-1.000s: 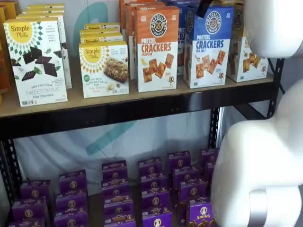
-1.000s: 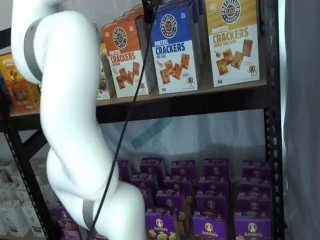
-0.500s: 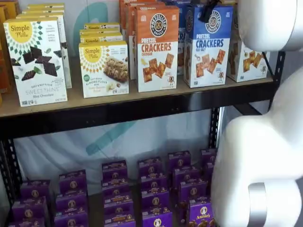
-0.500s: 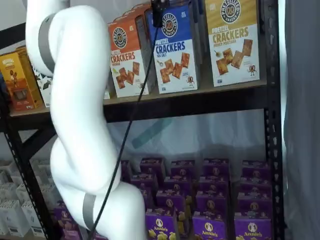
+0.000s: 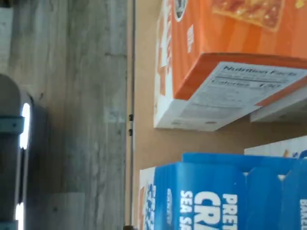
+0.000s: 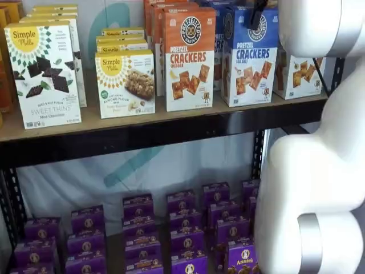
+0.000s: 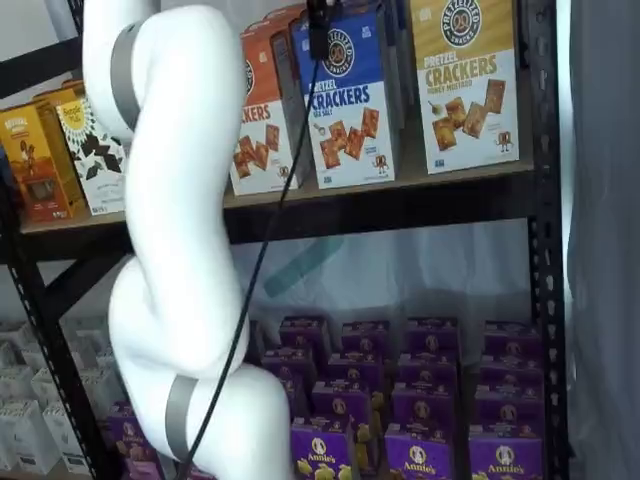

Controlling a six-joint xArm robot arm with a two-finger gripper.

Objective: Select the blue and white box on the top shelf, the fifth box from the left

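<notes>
White arm (image 7: pixel 180 250) raised, bent; black fingers (image 7: pixel 318 25) hang from above, jaws wide open.

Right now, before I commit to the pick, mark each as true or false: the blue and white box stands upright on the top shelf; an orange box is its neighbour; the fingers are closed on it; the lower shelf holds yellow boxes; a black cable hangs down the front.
1. The blue and white box stands upright on the top shelf. True.
2. An orange box stands beside it. True.
3. The fingers are closed on the blue and white box. False: they hang in front of its top, not gripping it; the gripper is open.
4. The lower shelf holds yellow boxes. False: purple boxes fill it.
5. A black cable hangs down in front of the shelves. True.
</notes>
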